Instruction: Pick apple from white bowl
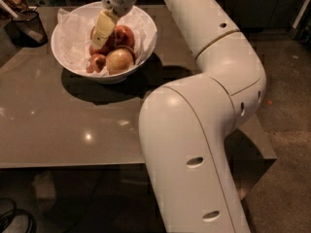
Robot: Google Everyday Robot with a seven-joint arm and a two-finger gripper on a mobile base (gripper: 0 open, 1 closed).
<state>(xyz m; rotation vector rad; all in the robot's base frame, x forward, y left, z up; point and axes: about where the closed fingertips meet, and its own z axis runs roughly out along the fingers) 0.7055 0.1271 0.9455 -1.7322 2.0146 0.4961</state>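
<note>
The white bowl point(73, 57), lined with crumpled white paper, stands at the table's far left. It holds a dark red glossy apple point(125, 35) at the back right, a pale yellow-tan apple point(119, 61) in front and a smaller red apple point(96, 62) at the front left. My gripper point(101, 41) reaches down into the bowl from above, its cream tip against the red fruit just left of the dark red apple. It hides part of the fruit behind it.
A black mesh cup point(28, 27) stands at the table's far left edge. The grey-brown table point(73, 130) runs to a front edge low in view. My large white arm point(204, 130) covers the table's right side. Floor lies at the right.
</note>
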